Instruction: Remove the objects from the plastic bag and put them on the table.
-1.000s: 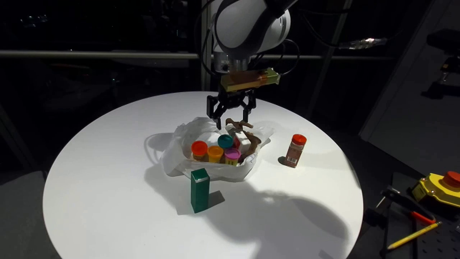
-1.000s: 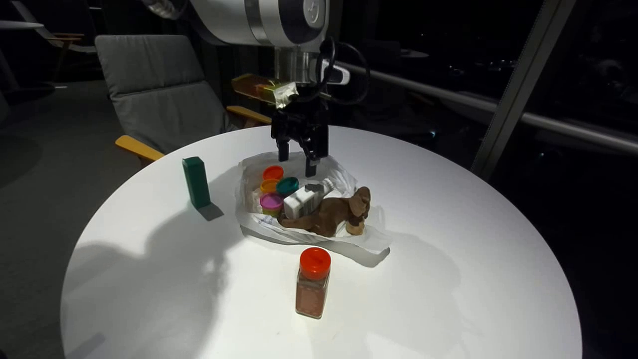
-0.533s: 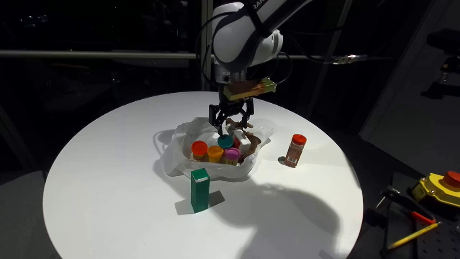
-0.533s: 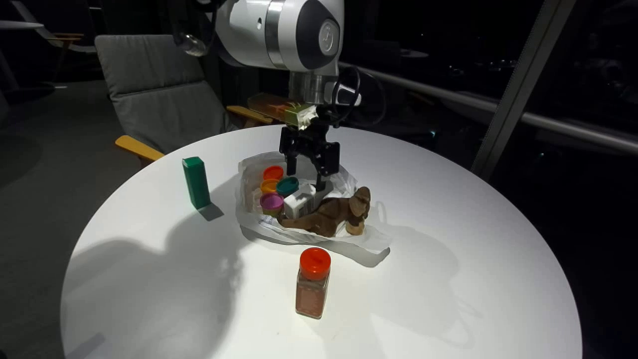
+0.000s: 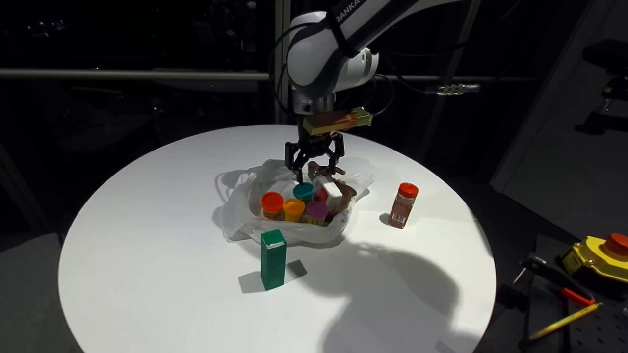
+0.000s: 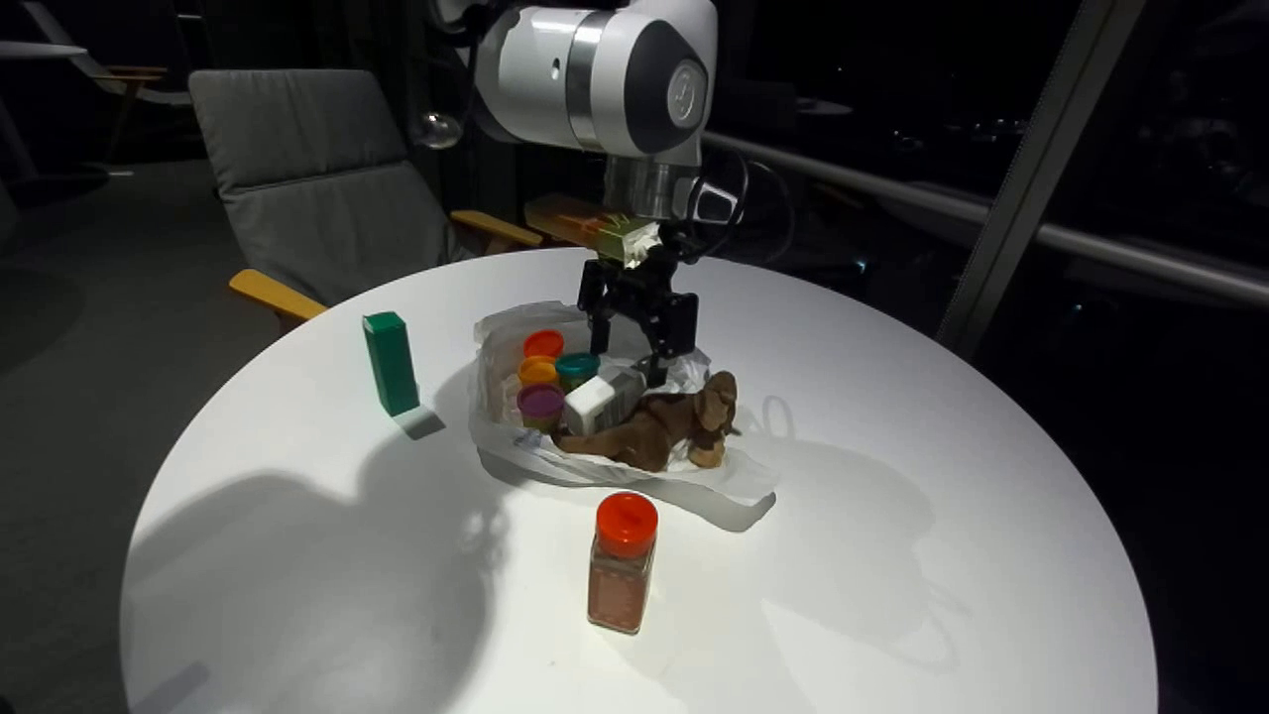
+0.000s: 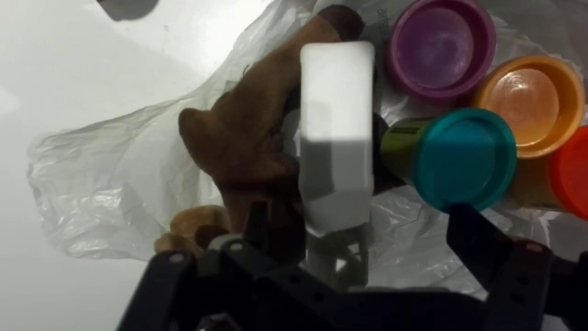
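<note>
Wrist view: one crinkled, translucent plastic bag (image 7: 110, 184) held four lidded tubs (image 7: 464, 161) (purple, orange, teal, red), one white bottle (image 7: 337, 101) and one brown toy animal (image 7: 248, 124). The jaws stood wide apart, the bottle between them. In an exterior view, the bag sat well inside the edge of the worktop (image 5: 142, 255); one green box (image 5: 273, 262) stood between it and the near edge, one red-capped jar (image 5: 402, 208) towards the right edge.

The desk (image 5: 147, 274) below the hand (image 5: 316, 174) is shared by both exterior views, seen aslant from farther off: past the green box (image 5: 273, 260) in an exterior view, past the red-capped bottle (image 6: 622, 565) in an exterior view. In the wrist view, the plastic bag (image 7: 87, 184) is faced closely, downward past the hand.
</note>
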Robot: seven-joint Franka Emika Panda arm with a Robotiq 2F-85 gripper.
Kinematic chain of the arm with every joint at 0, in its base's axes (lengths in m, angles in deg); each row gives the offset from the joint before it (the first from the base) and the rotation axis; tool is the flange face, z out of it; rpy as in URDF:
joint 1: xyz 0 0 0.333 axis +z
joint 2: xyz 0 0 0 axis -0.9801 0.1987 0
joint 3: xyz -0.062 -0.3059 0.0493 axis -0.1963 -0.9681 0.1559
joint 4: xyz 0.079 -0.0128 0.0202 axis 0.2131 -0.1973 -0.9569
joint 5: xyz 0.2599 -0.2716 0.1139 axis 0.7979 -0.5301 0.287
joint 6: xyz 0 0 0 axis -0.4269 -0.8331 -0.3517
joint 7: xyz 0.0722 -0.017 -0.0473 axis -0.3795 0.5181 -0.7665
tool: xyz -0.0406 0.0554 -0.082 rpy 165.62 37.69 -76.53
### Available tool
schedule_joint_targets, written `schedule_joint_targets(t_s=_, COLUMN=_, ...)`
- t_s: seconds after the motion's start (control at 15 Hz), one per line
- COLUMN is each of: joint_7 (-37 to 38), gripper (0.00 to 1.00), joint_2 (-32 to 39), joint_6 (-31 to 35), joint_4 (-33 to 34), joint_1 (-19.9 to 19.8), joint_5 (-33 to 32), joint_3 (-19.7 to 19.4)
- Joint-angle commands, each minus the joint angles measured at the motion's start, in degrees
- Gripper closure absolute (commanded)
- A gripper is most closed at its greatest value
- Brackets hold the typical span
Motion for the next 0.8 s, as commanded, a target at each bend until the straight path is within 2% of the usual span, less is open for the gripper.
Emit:
schedule_joint_targets(t_s=0.0, joint_7=-1.8, gripper=0.26, joint_2=3.1, joint_6=-3.3, joint_4=5.3, joint_1=-0.2, joint_5=1.9, joint_3=-0.1)
schedule_joint_targets(t_s=0.53, joint_7=-1.7, gripper=0.87, joint_2=5.6, joint_6=-6.5, joint_4=10.0, joint_1=-0.4, joint_5=1.7, joint_3=-0.5)
schedule_joint_targets(t_s=0.6, joint_7=-1.7, gripper=0.91, joint_2=6.0, joint_6=-6.8, joint_4=10.3, joint_1=-0.4, joint_5=1.5, joint_3=-0.7)
schedule_joint_targets(t_s=0.73, joint_7=-1.7, gripper=0.91, joint_2=6.2, joint_6=-7.6, joint_4=10.5, joint_1=-0.3, joint_5=1.4, joint_3=-0.8)
